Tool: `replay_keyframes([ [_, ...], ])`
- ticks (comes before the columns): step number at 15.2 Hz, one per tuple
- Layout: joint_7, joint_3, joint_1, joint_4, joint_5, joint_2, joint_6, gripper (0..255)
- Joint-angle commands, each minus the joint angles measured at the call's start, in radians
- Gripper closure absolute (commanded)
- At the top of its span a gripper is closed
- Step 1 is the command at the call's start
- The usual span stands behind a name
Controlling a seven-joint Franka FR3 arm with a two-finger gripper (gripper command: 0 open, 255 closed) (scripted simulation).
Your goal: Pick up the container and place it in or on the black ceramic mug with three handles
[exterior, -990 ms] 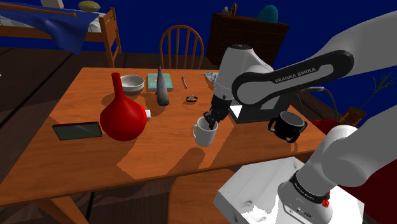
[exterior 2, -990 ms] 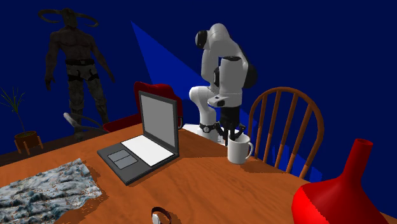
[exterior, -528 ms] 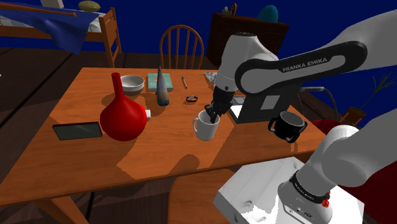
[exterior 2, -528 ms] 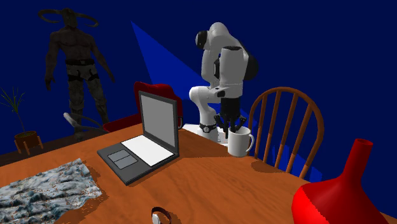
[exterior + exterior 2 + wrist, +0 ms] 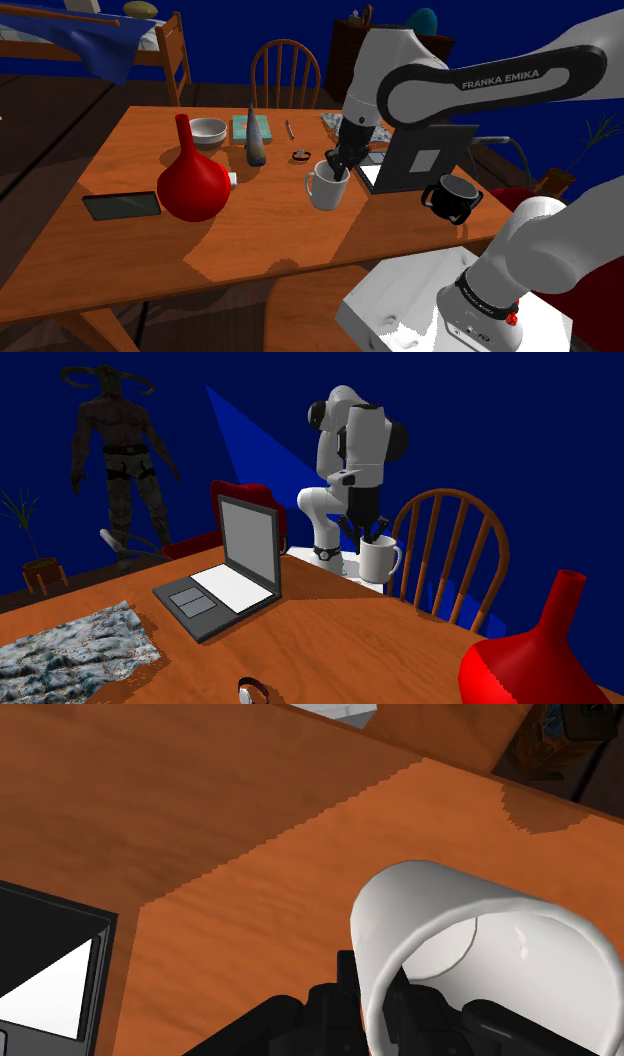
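Shoulder view first, biggest stuff down: the desk (image 5: 130,160) is cluttered, and the white arm (image 5: 480,85) reaches across in front of the laptop (image 5: 430,160).

What's changed over the last second: the white mug (image 5: 325,188) (that's the container here) was sitting flat on the wood. Now it's up off it, tipped a bit, and it has drifted toward the laptop. So the pick looks done to me and we're into the carry. The black mug (image 5: 452,197) stands near the desk's edge, on the shoulder view's right of the laptop and well apart from the white one, so most of the trip is left.

The end effector (image 5: 343,163) is pinched on the white mug's wall.

View differences:
- Shoulder view gives you the target and the route.
- Second exterior view has the white mug (image 5: 380,560) hanging clear of the wood just beside the chair (image 5: 450,542), so the lift reads easily.
- Wrist view gives the grip itself: the end effector (image 5: 385,1004) clamps the rim of the white mug (image 5: 470,934), one side inside and one outside.
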Motion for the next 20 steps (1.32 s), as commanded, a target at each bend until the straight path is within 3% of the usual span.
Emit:
replay_keyframes([
  [1,-0.001,-0.003,-0.001,0.023,-0.002,-0.004,-0.028,255],
  [14,0.002,-0.017,-0.005,0.168,-0.009,-0.028,-0.197,255],
  [20,-0.123,-0.121,-0.032,0.037,-0.025,-0.200,-0.245,255],
])
